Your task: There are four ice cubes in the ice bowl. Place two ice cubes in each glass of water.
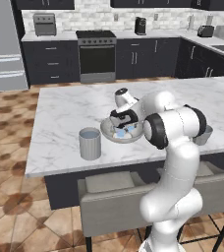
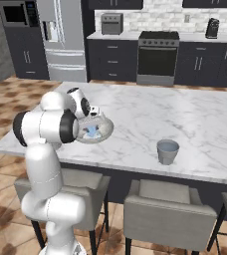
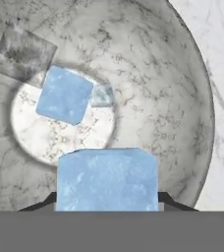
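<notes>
- Reaching down into the ice bowl (image 1: 109,133), the hand (image 1: 125,123) sits low over its middle on the marble tabletop (image 1: 65,113).
- In the hand view the two dark fingertips (image 3: 169,201) press against either side of one pale-blue ice cube (image 3: 107,179), so the hand is clamped on that cube.
- A second ice cube (image 3: 65,94) lies on the bowl's pale floor, with a much smaller bluish piece (image 3: 102,95) touching its corner.
- A grey, see-through square (image 3: 24,53) lies on the bowl's inner wall beside them; what it is I cannot tell.
- One glass of water (image 1: 90,143) stands just left of the bowl in the left base view.
- The other glass of water (image 2: 168,151) stands well apart from the bowl, near the tabletop's front edge.
</notes>
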